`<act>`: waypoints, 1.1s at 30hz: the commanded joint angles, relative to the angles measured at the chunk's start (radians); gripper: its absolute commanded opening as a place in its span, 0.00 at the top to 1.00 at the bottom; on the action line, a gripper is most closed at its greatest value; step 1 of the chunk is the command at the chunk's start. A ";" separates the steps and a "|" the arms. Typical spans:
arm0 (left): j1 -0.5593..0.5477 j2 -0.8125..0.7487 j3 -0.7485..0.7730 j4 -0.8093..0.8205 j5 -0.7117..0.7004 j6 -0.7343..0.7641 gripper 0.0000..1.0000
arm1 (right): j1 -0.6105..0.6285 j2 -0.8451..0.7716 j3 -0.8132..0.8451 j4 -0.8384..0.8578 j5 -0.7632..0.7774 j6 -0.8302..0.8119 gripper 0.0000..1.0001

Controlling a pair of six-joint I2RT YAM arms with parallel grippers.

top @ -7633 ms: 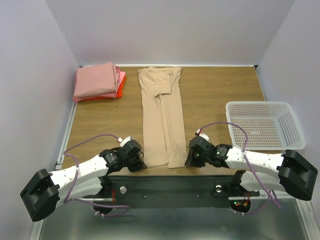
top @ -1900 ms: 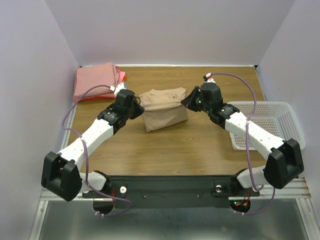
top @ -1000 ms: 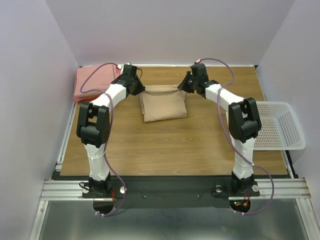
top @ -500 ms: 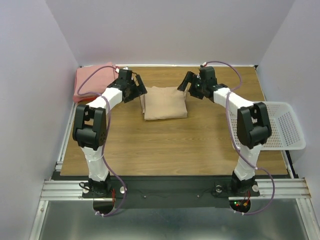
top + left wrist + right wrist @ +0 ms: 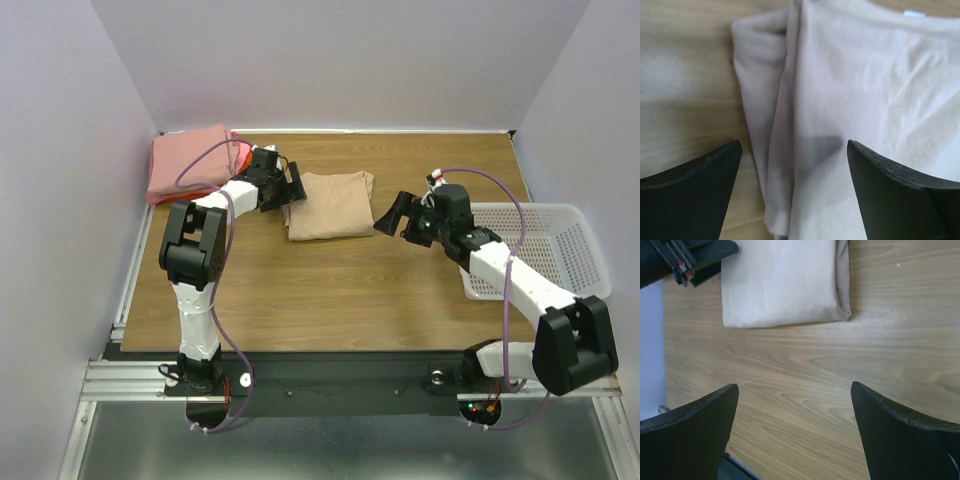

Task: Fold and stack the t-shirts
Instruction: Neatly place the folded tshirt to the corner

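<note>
The tan t-shirt (image 5: 330, 205) lies folded into a flat rectangle at the middle back of the table. It fills the left wrist view (image 5: 855, 100) and shows at the top of the right wrist view (image 5: 780, 285). My left gripper (image 5: 290, 188) (image 5: 792, 145) is open just above the shirt's left folded edge and grips nothing. To the right of the shirt, apart from it, my right gripper (image 5: 392, 215) (image 5: 795, 387) is open over bare wood. A stack of folded salmon-pink and orange-red t-shirts (image 5: 190, 165) rests at the back left corner.
A white mesh basket (image 5: 520, 207) stands at the right edge, under my right forearm. The wooden table (image 5: 330, 290) ends in a metal rail at the near side. Grey walls close in the left, back and right sides.
Both grippers opened and let go of the tan shirt, which now lies flat. The right arm drew back toward the near right; the left gripper shifted to the shirt's left edge.
</note>
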 commanded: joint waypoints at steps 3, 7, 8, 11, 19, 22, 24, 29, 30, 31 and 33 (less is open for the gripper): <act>-0.051 0.083 0.101 -0.062 -0.104 0.039 0.15 | 0.003 -0.113 -0.087 0.033 -0.016 0.024 0.00; -0.080 0.112 0.116 -0.097 -0.148 0.059 0.35 | 0.003 -0.179 -0.145 0.024 -0.020 0.028 0.00; -0.088 0.116 0.130 -0.123 -0.208 0.064 0.39 | 0.003 -0.185 -0.164 0.015 -0.005 0.025 0.00; -0.114 0.135 0.153 -0.159 -0.265 0.070 0.52 | 0.003 -0.213 -0.187 -0.034 0.009 -0.001 0.00; -0.139 0.143 0.249 -0.226 -0.404 0.123 1.00 | 0.003 -0.240 -0.243 -0.076 0.104 -0.031 0.00; -0.139 0.101 0.274 -0.226 -0.513 0.194 1.00 | 0.003 -0.237 -0.243 -0.077 0.101 -0.048 0.00; -0.139 0.086 0.298 -0.220 -0.614 0.241 1.00 | 0.003 -0.233 -0.247 -0.079 0.102 -0.054 0.00; -0.139 0.070 0.364 -0.208 -0.783 0.440 1.00 | 0.003 -0.213 -0.256 -0.079 0.133 -0.085 0.00; -0.137 0.073 0.396 -0.213 -0.797 0.462 1.00 | 0.003 -0.202 -0.254 -0.080 0.144 -0.088 0.00; -0.137 0.079 0.413 -0.222 -0.829 0.493 1.00 | 0.005 -0.187 -0.254 -0.080 0.153 -0.093 0.00; -0.136 0.081 0.449 -0.222 -0.871 0.563 1.00 | 0.003 -0.167 -0.250 -0.079 0.150 -0.100 0.00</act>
